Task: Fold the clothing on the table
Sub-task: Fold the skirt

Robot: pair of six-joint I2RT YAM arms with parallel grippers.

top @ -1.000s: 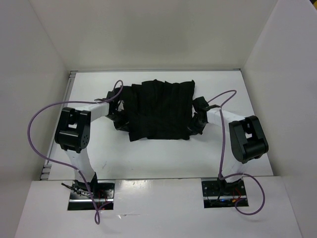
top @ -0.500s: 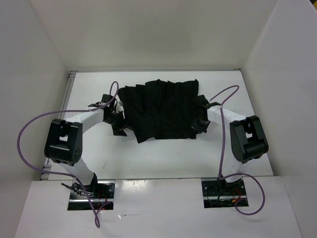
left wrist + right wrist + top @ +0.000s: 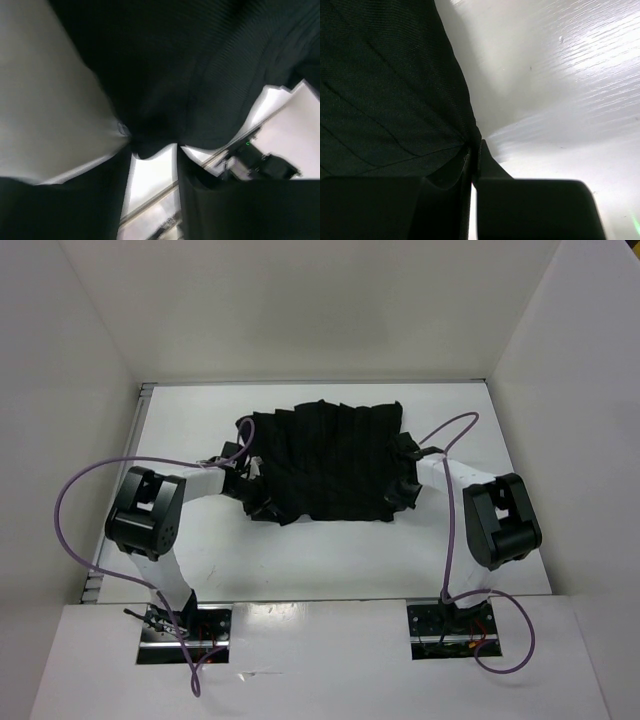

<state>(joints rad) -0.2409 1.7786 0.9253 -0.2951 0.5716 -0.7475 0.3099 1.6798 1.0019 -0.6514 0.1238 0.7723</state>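
Top external view: the clothing [image 3: 330,460], a black pleated garment, lies spread on the white table [image 3: 300,560] between the two arms. The left gripper [image 3: 258,495] sits at its near-left corner and the right gripper [image 3: 400,490] at its right edge, probably so both sides can lift together for a fold. Left wrist view: the jaws stand partly apart with fabric at their mouth, unclamped. Right wrist view: the jaws are pressed together, pinching the garment's edge.

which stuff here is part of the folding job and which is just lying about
Job: clothing, table, left end effector, right end effector.
Just there: purple cables, white walls.
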